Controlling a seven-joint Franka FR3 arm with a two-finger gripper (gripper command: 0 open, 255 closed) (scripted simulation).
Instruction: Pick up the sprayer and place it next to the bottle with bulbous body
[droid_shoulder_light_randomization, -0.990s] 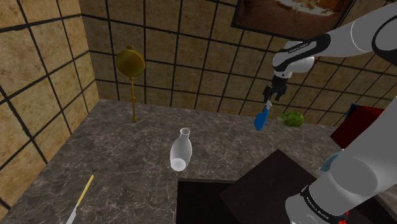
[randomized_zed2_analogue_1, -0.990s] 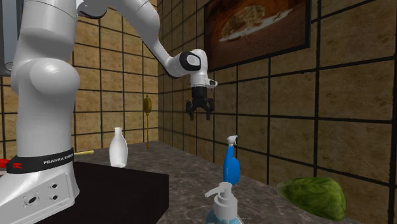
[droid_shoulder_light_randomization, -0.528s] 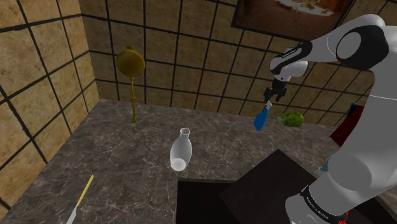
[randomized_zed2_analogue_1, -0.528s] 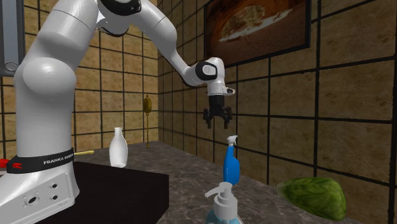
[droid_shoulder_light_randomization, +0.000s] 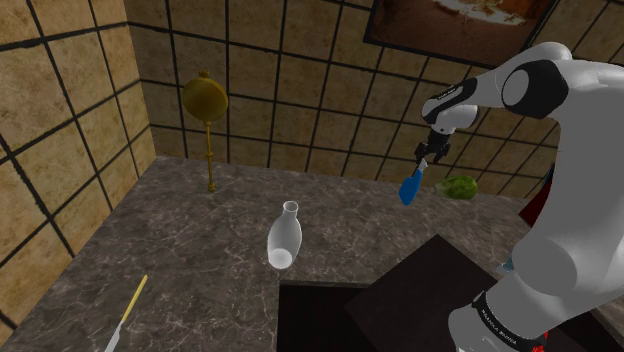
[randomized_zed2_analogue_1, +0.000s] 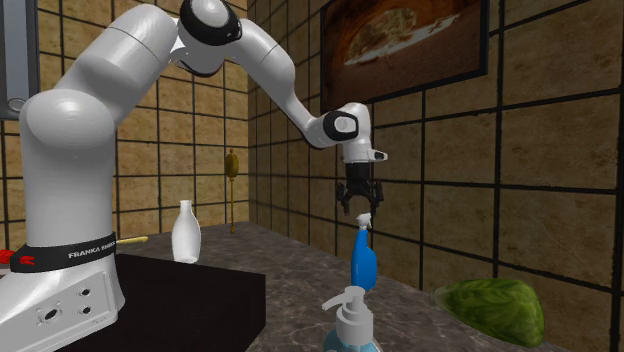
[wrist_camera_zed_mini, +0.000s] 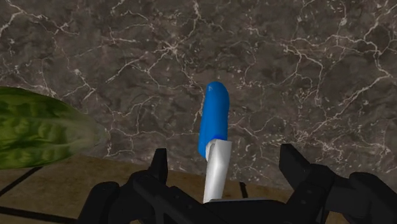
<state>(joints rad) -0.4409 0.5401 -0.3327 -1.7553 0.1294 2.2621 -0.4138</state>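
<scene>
The sprayer (droid_shoulder_light_randomization: 408, 188) is a blue bottle with a white spray head, standing on the dark marble counter near the tiled wall. My gripper (droid_shoulder_light_randomization: 431, 157) hangs open just above it. From the second exterior view the gripper (randomized_zed2_analogue_1: 358, 211) sits right over the sprayer's (randomized_zed2_analogue_1: 363, 262) white top. Along the hand, the sprayer (wrist_camera_zed_mini: 213, 124) stands between the gripper's (wrist_camera_zed_mini: 226, 167) spread fingers, and neither finger touches it. The bulbous pale bottle (droid_shoulder_light_randomization: 284, 237) stands upright in the middle of the counter, well toward the shoulder view's left of the sprayer, also visible as the bottle (randomized_zed2_analogue_1: 186, 233).
A green lettuce (droid_shoulder_light_randomization: 460, 187) lies just beyond the sprayer by the wall. A gold disc on a pole (droid_shoulder_light_randomization: 205, 103) stands in the far corner. A yellow-handled tool (droid_shoulder_light_randomization: 131, 308) lies at the counter's near left. A pump dispenser (randomized_zed2_analogue_1: 350, 318) stands in front.
The arm has swung toward the second exterior view's right and come down, bringing the open gripper from mid-air to just over the sprayer's head. The sprayer and the bottle have not moved.
</scene>
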